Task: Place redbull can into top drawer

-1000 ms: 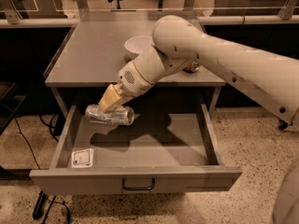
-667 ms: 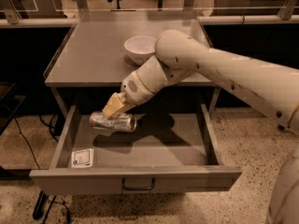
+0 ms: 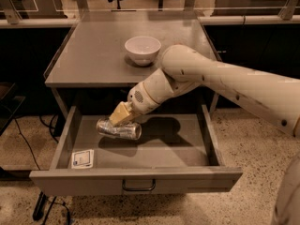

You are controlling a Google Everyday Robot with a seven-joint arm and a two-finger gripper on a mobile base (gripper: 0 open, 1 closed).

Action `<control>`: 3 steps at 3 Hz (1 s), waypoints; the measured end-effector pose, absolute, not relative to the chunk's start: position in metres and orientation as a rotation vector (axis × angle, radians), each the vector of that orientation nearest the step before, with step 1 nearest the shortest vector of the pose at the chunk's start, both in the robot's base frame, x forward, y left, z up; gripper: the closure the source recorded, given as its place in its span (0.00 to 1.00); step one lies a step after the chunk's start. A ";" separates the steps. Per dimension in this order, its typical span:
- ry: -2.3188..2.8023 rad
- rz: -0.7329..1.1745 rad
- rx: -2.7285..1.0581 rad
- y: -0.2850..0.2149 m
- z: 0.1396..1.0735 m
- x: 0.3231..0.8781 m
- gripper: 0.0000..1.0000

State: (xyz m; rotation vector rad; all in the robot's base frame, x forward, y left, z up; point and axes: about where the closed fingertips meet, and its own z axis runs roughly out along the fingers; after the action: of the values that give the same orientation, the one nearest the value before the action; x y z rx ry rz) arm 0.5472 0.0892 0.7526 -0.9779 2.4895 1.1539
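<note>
Found the redbull can (image 3: 123,131) lying on its side in the open top drawer (image 3: 173,149), just below the tabletop's (image 3: 89,60) front edge, seemingly touching the drawer floor. Saw the gripper (image 3: 120,118) clamped across it from above. Noted a white sticker (image 3: 82,158) front-left and a white bowl (image 3: 142,49) nearer the tabletop's front edge.

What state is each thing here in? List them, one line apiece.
Slim shiny silver metal redbull can: lying on its side, gripped, low inside the drawer.
Wide shallow grey metal top drawer: pulled open.
Two-finger gripper: down inside the open drawer, fingers shut on the can.
Round white bowl: upright on the grey tabletop.
</note>
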 end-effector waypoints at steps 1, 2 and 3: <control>2.509 1.149 -0.980 0.084 0.737 0.553 1.00; 2.528 1.142 -0.990 0.079 0.722 0.562 1.00; 2.553 1.120 -1.011 0.072 0.706 0.567 1.00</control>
State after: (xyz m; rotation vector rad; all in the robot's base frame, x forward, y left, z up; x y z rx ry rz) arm 0.5674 0.0717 0.7056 -1.0108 2.5530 1.1199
